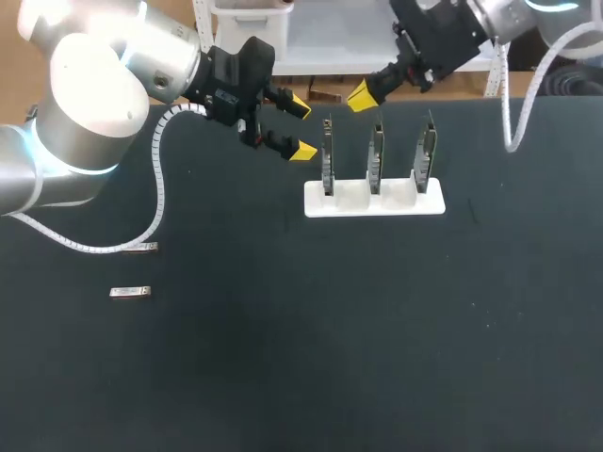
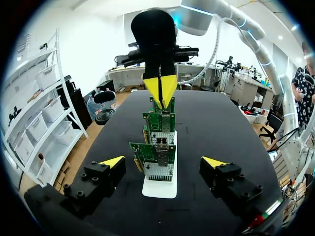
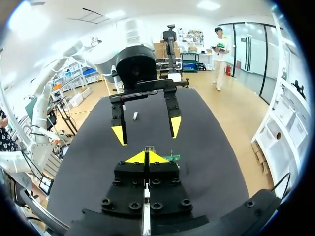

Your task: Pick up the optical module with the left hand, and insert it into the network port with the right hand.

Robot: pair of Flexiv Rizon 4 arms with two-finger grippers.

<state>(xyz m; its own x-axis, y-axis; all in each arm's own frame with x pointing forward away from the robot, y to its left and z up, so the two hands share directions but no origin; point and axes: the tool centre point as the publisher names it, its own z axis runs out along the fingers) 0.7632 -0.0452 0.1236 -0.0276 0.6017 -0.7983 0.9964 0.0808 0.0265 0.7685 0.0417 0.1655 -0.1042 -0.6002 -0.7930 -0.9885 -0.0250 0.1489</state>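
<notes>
Two small silver optical modules lie on the black table at the left, one (image 1: pixel 130 292) nearer the front and one (image 1: pixel 141 248) beside the left arm's cable; one module (image 3: pixel 135 116) also shows far off in the right wrist view. Three upright network cards (image 1: pixel 376 155) stand in a white holder (image 1: pixel 374 202). My left gripper (image 1: pixel 300 126) (image 2: pixel 163 161) hangs open and empty, just left of the cards. My right gripper (image 1: pixel 361 95) (image 3: pixel 146 157) is above and behind the cards, its yellow tips pressed together with nothing visible between them. The two grippers face each other over the card row (image 2: pixel 153 160).
The white holder (image 2: pixel 160 189) stands at the table's back middle. The left arm's white cable (image 1: pixel 158 188) loops above the table at the left. The front and right of the black table (image 1: pixel 377 358) hold nothing else.
</notes>
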